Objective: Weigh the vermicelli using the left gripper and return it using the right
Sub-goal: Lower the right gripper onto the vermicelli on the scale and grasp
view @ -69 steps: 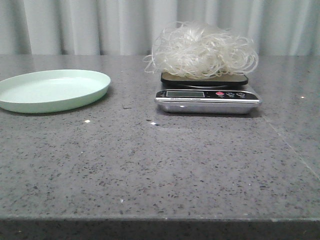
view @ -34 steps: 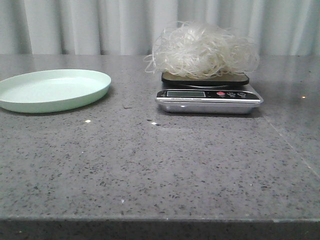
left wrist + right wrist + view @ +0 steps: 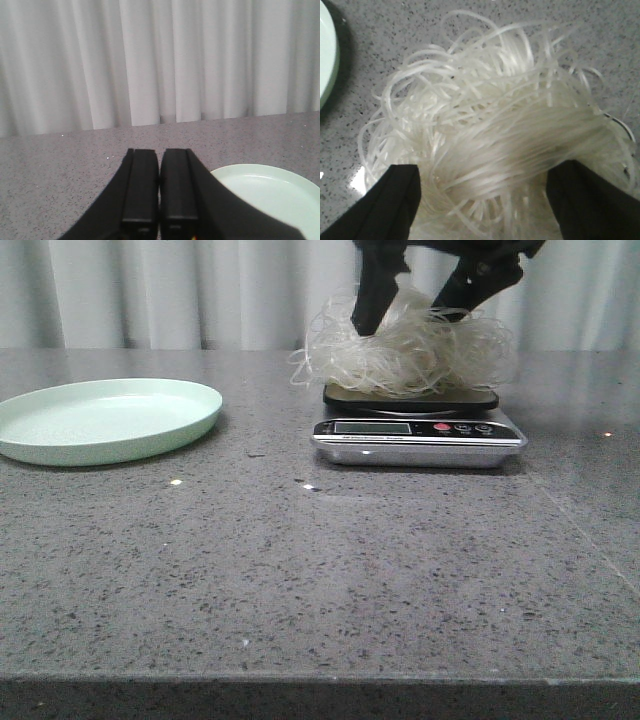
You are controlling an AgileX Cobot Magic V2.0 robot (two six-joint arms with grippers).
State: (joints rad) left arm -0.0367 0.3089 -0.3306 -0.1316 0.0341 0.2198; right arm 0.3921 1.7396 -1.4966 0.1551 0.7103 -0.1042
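The vermicelli (image 3: 405, 355) sits heaped on the scale (image 3: 418, 432), which stands toward the far edge of the grey speckled surface (image 3: 320, 570), a little right of the middle. The pile spills out past the black weighing pad on both sides, with loose loops hanging off toward the left. The scale's display and its row of buttons face the near edge.

The right hand (image 3: 420, 302) is over the pile from above, its two dark fingers (image 3: 372, 300) spread wide, one at each side of the heap and sunk into the upper strands. In the right wrist view the fingertips (image 3: 400, 200) bracket the noodles with the white mass filling the gap between them; they are not pressed in on it.

The plate (image 3: 105, 420), pale green, lies near the far left corner of the surface, well apart from the scale.

The left hand (image 3: 159, 192) shows only in its own wrist view: its fingers are pressed together with nothing between them, held above the surface with the plate's rim just beside them and the curtain (image 3: 160, 60) beyond.
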